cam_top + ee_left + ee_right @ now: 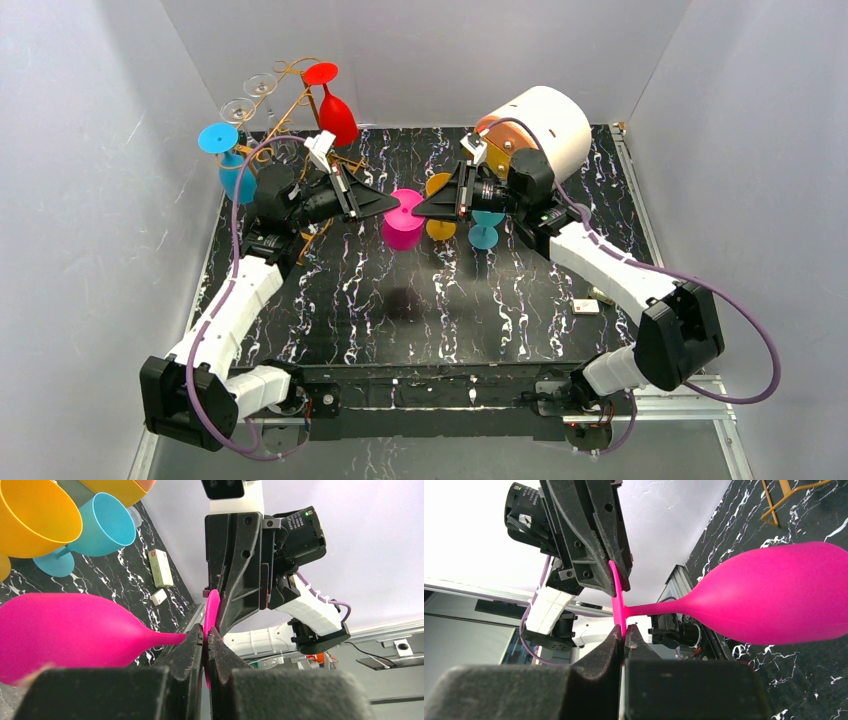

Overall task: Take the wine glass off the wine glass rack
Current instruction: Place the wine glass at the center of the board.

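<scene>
A pink wine glass (402,234) hangs above the middle of the table, bowl down and foot disc up. My left gripper (396,205) is shut on the left edge of the foot. My right gripper (417,210) is shut on its right edge. In the left wrist view my gripper (207,639) pinches the foot (212,607), with the bowl (65,630) to the left. In the right wrist view my gripper (623,632) pinches the foot (616,592), with the bowl (774,600) to the right. The gold wire wine glass rack (290,100) stands at the back left.
The rack holds a red glass (335,112), a blue glass (222,150) and clear glasses (250,95). An orange glass (438,206) and a teal glass (487,230) stand by the right gripper. A white cylinder (545,125) lies at the back right. A small box (587,306) lies at the right.
</scene>
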Action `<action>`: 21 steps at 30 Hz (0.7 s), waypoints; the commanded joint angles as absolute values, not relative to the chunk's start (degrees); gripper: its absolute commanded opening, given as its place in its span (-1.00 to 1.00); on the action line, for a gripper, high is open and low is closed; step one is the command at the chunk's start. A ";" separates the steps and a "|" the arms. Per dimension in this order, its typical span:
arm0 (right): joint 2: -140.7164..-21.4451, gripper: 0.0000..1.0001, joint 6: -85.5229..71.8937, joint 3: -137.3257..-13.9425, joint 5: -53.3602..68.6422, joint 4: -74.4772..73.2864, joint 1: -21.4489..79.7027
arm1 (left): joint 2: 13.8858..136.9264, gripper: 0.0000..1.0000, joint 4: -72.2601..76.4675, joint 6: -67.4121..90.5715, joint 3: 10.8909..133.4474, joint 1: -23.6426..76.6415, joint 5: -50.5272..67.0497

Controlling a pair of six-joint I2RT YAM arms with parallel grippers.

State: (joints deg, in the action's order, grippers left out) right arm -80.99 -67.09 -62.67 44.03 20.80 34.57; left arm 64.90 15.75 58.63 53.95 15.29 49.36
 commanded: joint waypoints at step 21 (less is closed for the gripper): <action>-79.48 -0.97 -57.49 -65.09 41.43 15.84 34.37 | 67.15 -0.14 -15.62 36.11 65.25 16.66 56.31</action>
State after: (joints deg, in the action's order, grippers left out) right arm -81.71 -59.96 -62.46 40.53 13.67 34.57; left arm 66.85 -12.97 37.12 63.11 15.92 53.10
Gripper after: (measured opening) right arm 0.042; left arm 0.434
